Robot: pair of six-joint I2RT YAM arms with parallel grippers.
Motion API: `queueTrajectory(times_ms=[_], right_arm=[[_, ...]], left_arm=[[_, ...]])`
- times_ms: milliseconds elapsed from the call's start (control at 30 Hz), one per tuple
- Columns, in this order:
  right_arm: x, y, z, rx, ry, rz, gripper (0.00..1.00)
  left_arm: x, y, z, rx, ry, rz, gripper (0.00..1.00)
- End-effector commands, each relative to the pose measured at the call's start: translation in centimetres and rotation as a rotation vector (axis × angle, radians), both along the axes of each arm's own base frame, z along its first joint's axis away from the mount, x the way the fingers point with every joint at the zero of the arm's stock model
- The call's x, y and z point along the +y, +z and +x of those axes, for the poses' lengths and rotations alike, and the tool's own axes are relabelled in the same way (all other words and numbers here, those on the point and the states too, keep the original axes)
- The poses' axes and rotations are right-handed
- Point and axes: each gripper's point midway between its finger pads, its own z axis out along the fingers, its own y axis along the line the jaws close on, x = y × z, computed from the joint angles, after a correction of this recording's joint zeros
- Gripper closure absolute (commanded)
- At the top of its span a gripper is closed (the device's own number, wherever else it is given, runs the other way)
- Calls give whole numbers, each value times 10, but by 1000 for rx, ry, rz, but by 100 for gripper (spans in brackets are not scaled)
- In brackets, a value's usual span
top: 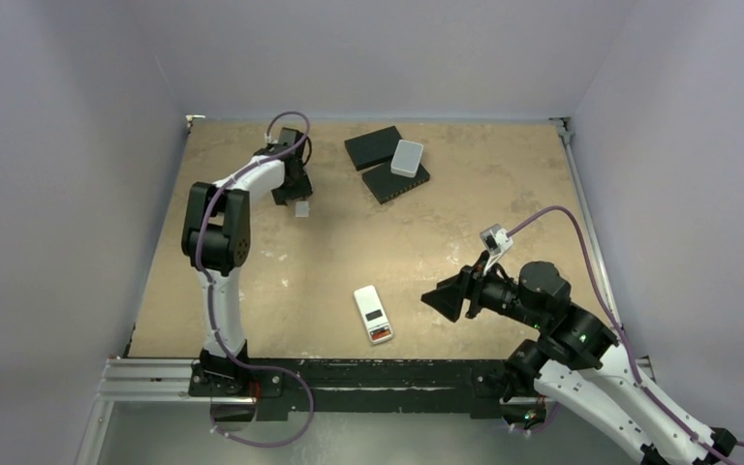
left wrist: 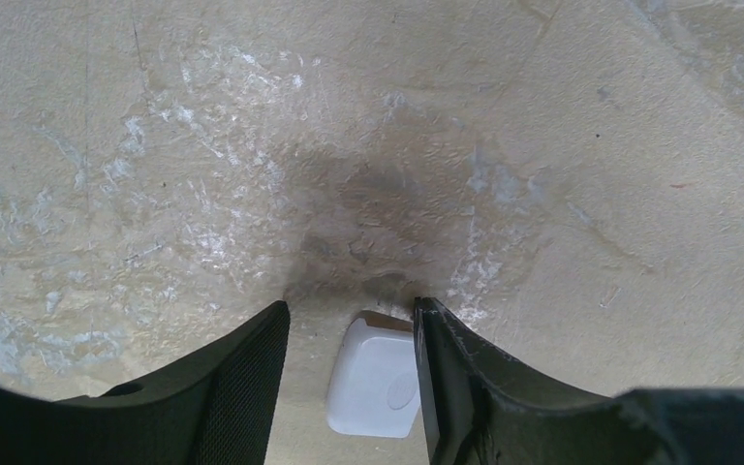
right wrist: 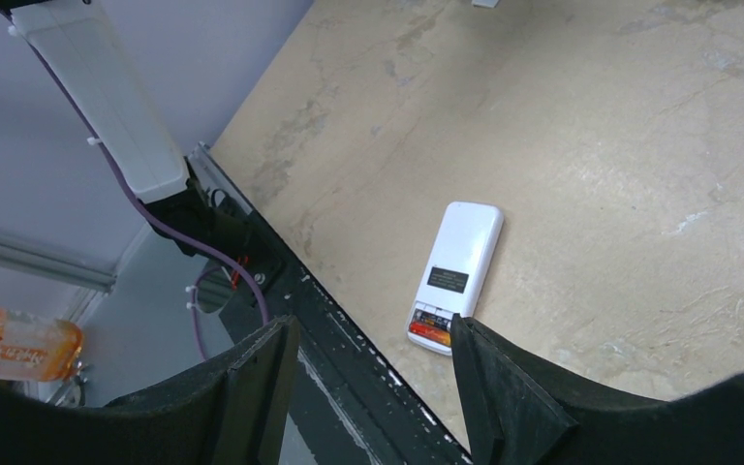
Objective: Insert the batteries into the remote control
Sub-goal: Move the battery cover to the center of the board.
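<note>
The remote control (top: 373, 314) lies back up near the table's front edge, white with a dark label (right wrist: 449, 280). Its open end holds the batteries (right wrist: 432, 324), one dark and one red-orange, side by side; in the top view they show as a red strip (top: 380, 335). My right gripper (top: 446, 298) hovers to the remote's right, open and empty (right wrist: 376, 325). Far back on the left, my left gripper (top: 295, 199) points down at the table, open (left wrist: 351, 308). A small white rounded plate (left wrist: 376, 380) lies between its fingers, against the right finger and apart from the left one.
Two black flat boxes (top: 373, 147) (top: 395, 180) lie at the back centre, with a pale grey rounded box (top: 407, 157) on top. A dark metal rail (top: 349, 373) runs along the front edge. An orange bottle (right wrist: 19, 344) sits off the table.
</note>
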Motion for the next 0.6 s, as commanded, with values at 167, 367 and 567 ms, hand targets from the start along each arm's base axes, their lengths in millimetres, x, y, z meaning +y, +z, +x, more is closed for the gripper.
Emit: queueTrajectory(times_ms=[167, 367, 567], right_arm=[[2, 4, 4, -5, -11, 13, 33], [3, 8, 5, -6, -13, 15, 33], [2, 7, 6, -4, -18, 6, 33]], left_arm=[[-8, -9, -35, 36, 15, -97, 52], [-19, -18, -54, 65, -13, -131, 54], [-44, -26, -73, 86, -67, -158, 54]])
